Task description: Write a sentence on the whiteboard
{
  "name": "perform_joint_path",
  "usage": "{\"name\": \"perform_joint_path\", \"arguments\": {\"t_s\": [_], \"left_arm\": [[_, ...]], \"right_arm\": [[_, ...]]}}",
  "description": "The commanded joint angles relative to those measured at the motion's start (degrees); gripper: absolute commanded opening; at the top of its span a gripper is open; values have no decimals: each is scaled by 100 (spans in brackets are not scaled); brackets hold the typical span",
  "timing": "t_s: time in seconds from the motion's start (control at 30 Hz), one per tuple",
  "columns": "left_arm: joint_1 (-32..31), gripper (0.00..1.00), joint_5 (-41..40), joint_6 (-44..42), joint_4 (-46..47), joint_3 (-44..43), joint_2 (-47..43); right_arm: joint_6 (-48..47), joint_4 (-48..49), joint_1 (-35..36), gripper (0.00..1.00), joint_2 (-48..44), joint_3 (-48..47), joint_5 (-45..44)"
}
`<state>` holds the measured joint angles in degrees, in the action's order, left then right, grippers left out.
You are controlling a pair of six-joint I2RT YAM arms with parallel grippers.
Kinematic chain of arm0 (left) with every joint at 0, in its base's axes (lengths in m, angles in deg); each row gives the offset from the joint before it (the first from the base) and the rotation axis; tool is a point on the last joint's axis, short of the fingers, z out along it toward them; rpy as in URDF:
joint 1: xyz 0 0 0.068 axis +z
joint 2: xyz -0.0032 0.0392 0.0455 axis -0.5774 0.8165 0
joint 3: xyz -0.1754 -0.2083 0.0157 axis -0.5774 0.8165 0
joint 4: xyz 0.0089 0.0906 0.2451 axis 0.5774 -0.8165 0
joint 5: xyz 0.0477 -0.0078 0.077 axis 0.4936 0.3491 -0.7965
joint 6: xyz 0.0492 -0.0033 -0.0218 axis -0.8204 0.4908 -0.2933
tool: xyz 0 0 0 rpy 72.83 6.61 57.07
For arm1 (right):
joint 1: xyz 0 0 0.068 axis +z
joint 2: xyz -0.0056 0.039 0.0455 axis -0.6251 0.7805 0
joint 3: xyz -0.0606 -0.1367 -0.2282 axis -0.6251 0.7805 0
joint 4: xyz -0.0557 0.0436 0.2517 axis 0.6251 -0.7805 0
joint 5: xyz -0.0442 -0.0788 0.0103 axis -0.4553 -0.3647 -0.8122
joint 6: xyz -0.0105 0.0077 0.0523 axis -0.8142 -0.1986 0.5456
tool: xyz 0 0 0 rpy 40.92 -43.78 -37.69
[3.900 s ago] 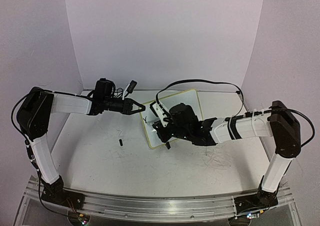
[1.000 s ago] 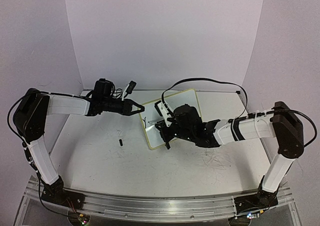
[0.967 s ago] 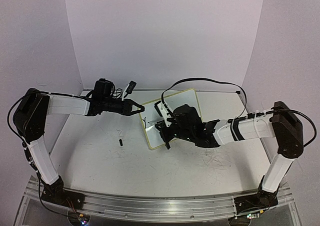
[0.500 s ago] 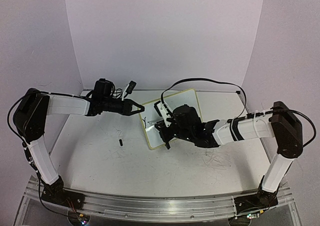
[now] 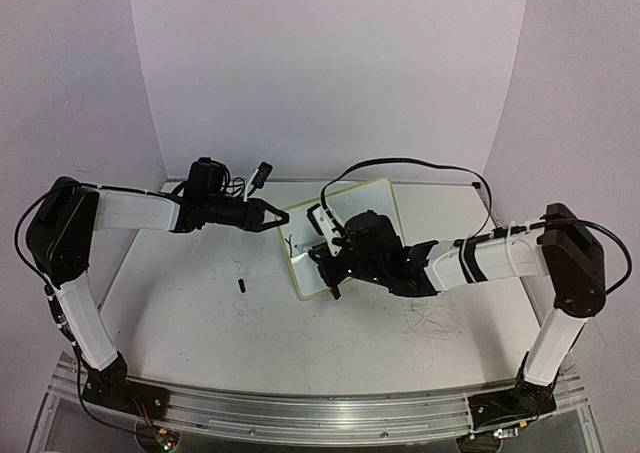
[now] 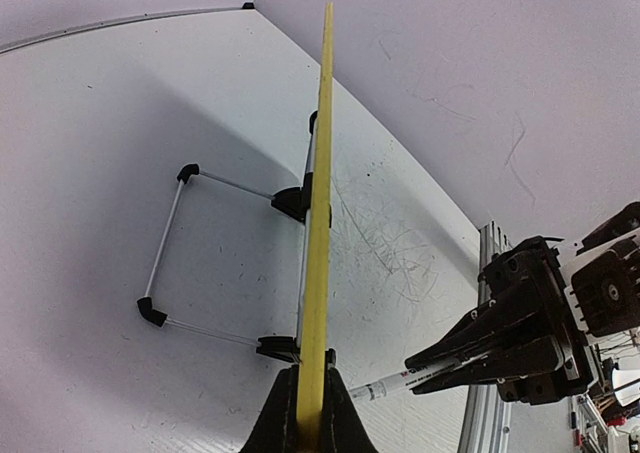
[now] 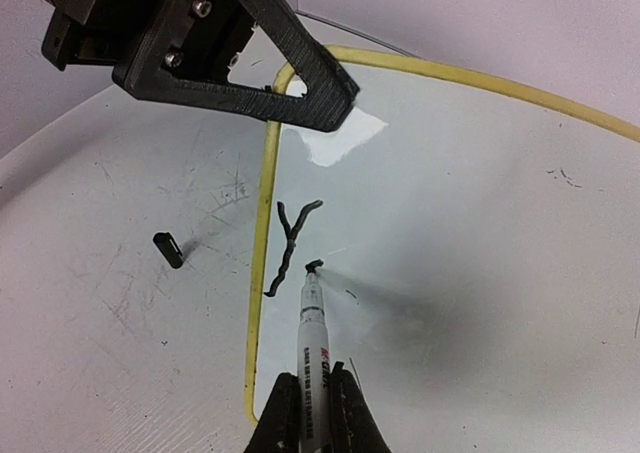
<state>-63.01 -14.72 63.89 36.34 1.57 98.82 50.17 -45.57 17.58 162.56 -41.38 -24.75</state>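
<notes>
Fingers (image 7: 272,428) of the right gripper (image 7: 312,418) are pinching a marker (image 7: 313,333), tip on the whiteboard (image 7: 480,223), where the sentence (image 7: 290,243) is reading only "Y"; the left gripper (image 6: 310,423) is clamping the board's yellow rim, mid-table (image 5: 200,313).

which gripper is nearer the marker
Right. The right gripper is shut on the marker; the left gripper clamps the whiteboard by its rim, apart from the marker.

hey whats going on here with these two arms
Two robot arms are writing on a small whiteboard. The left arm steadies the board, jaws shut on its yellow rim. The right arm holds a marker in shut jaws, tip at the board beside a black Y, the only letter written so far.
</notes>
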Motion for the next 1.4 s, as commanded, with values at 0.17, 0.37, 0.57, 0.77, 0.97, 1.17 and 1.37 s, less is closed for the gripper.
{"name": "perform_joint_path", "arguments": {"t_s": [0.17,0.37,0.57,0.77,0.97,1.17,1.37], "left_arm": [[54,0,-152,-68,-265,43,-73],[52,0,-146,-75,-261,52,-72],[52,0,-149,-93,-261,70,-98],[55,0,-152,-93,-260,77,-96],[58,0,-152,-102,-261,76,-107],[58,0,-152,-110,-261,90,-124],[59,0,-143,-111,-261,105,-129]], "right_arm": [[63,-60,-18,0,-11,50,-10],[29,-158,-20,0,-32,77,-75],[-1,-234,-19,0,-2,54,-105],[10,-263,-19,0,-47,76,-217],[11,-297,-23,0,-61,77,-221],[-6,-343,-62,0,-74,93,-239],[42,-328,-102,0,-97,111,-381]]}}
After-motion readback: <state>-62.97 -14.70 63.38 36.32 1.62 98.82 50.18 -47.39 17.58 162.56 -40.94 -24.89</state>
